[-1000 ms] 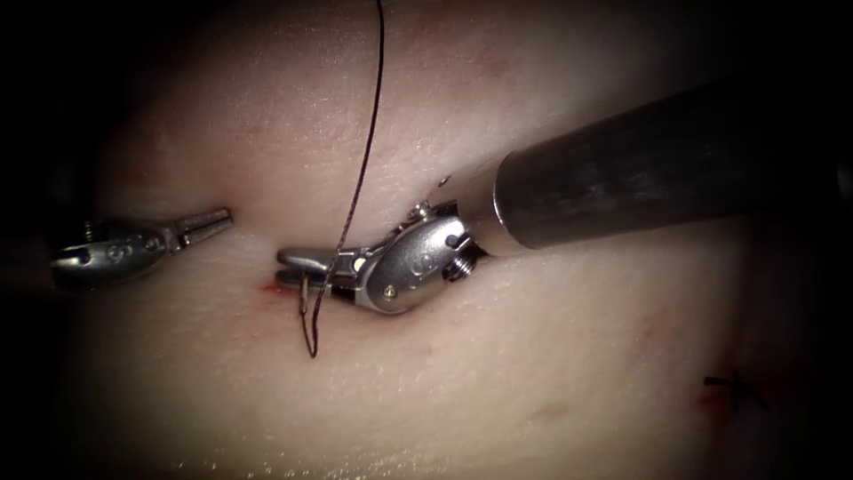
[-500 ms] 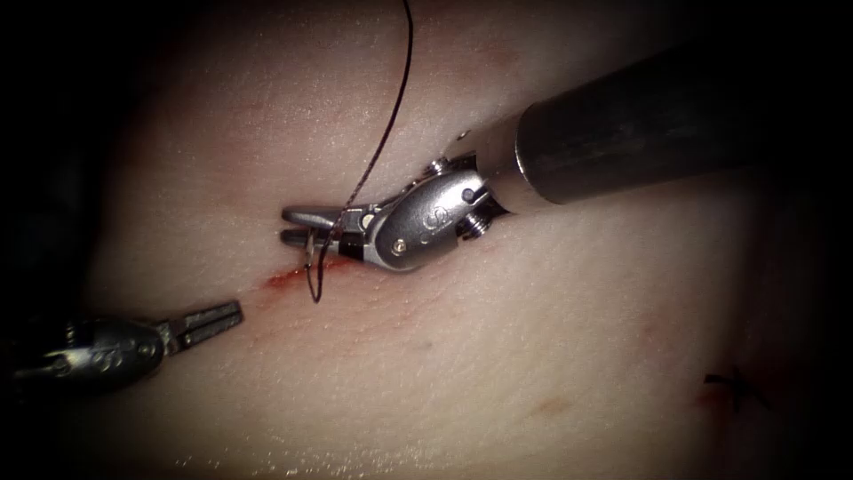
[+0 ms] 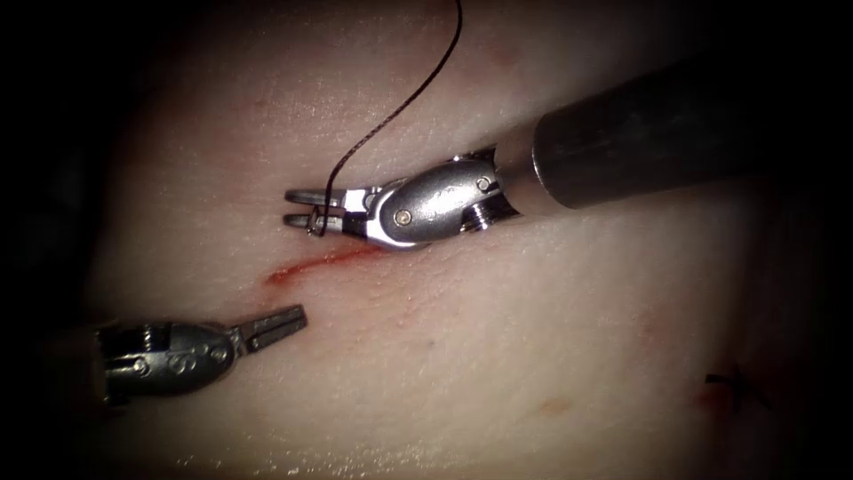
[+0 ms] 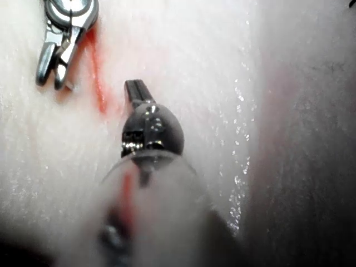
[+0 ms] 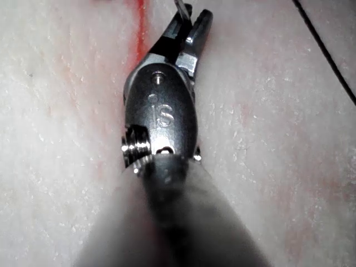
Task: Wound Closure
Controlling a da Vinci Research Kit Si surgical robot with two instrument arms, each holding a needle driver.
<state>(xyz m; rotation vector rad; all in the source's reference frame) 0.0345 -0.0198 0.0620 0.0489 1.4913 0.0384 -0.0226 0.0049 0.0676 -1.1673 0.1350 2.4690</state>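
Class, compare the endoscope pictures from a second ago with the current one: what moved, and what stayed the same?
The right tool rose away from the red cut, carrying the needle and thread up with it; the needle now hangs clear of the tissue. The left tool dropped from above the cut to below it, then slid rightward. Unchanged: the right tool's grip on the needle, the left tool holding nothing, and the finished stitch at far right.

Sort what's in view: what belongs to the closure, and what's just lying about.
In the job:
right pincer, shut on the needle, where along its curve unclear, needle clear of the tissue
thread running up from it
left pincer, shut, holding nothing
the cut

Lying about:
dark thread ends, far right of the cut
red fluid along the cut
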